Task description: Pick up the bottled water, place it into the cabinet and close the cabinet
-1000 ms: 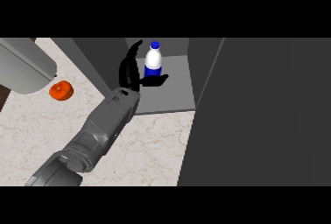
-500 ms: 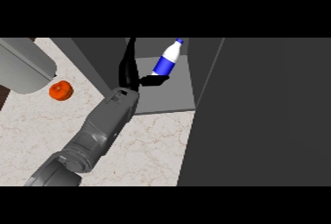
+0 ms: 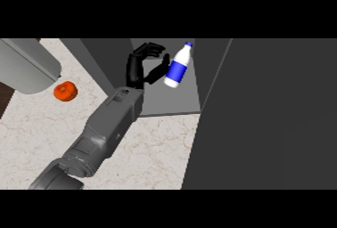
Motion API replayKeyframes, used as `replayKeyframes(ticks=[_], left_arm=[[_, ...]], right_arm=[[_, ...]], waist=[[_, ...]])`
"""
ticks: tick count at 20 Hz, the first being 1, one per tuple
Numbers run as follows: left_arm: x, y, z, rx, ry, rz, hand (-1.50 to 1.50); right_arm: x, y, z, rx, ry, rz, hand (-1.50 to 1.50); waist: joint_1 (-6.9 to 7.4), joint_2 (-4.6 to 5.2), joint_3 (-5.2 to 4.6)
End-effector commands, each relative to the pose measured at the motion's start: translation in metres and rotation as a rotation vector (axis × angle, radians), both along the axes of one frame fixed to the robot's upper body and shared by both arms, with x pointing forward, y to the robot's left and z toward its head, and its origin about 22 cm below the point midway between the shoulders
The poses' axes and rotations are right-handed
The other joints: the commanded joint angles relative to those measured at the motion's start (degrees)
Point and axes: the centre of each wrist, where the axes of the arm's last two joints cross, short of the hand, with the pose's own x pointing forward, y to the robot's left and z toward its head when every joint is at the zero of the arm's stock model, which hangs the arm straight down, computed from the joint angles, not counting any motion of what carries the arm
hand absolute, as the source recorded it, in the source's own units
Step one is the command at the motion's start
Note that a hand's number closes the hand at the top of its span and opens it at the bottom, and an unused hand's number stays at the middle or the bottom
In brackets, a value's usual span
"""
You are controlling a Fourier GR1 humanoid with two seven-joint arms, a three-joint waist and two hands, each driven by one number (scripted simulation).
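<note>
The broad dark grey cabinet panel (image 3: 270, 116) fills the right side of what I see; I take it for the open door, though I can't be sure. Below and to the left runs the pale marbled surface (image 3: 151, 147). The cabinet's lighter grey shelf (image 3: 172, 103) opens at the surface's far edge. My grey left forearm (image 3: 108, 129) crosses the surface from its near left corner up into that opening. A large grey cylinder (image 3: 27, 67) sits at the far left edge, with a small round orange object (image 3: 65, 91) just beside it.

My black left hand (image 3: 139, 67) is inside the cabinet with its fingers (image 3: 150, 48) apart and clamped on nothing; only the thumb side looks to touch the bottle. A second ago those fingers were already open beside it and it stood upright. Half a second ago it was already leaning.

The white plastic water bottle with blue label and cap (image 3: 176, 67) is over the shelf's far right part. It tilts with its cap toward the right wall. I can't tell whether its base rests on the shelf.

So I judge the release has just happened and the bottle may be tipping. The placing is nearly done, provided it settles inside. The door is not yet closed.
</note>
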Motion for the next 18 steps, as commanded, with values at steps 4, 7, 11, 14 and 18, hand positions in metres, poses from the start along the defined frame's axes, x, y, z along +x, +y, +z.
replayKeyframes(ticks=[4,7,11,14,18], left_arm=[[0.003,-0.007,0.014,-0.183,-0.041,-0.179,1.5],[-0.009,0.006,-0.013,-0.233,-0.046,-0.239,1.5],[-0.017,0.004,-0.015,-0.301,0.003,-0.35,1.5],[-0.029,0.004,-0.024,-0.34,0.016,-0.437,1.5],[-0.041,0.007,-0.017,-0.417,-0.002,-0.44,1.5]], right_arm=[[-0.017,-0.009,0.02,0.018,0.007,0.017,-1.5],[-0.014,-0.003,0.012,0.017,-0.009,-0.025,-1.5],[-0.014,-0.011,0.018,-0.011,-0.029,-0.068,-1.5],[-0.02,-0.006,0.008,-0.021,-0.026,-0.077,-1.5],[-0.013,-0.006,0.014,-0.018,-0.01,-0.088,-1.5]], waist=[[0.68,-0.7,0.06],[1.75,-0.61,0.05],[3.23,-1.31,0.07],[3.56,-1.7,0.08],[5.16,-1.81,0.06]])
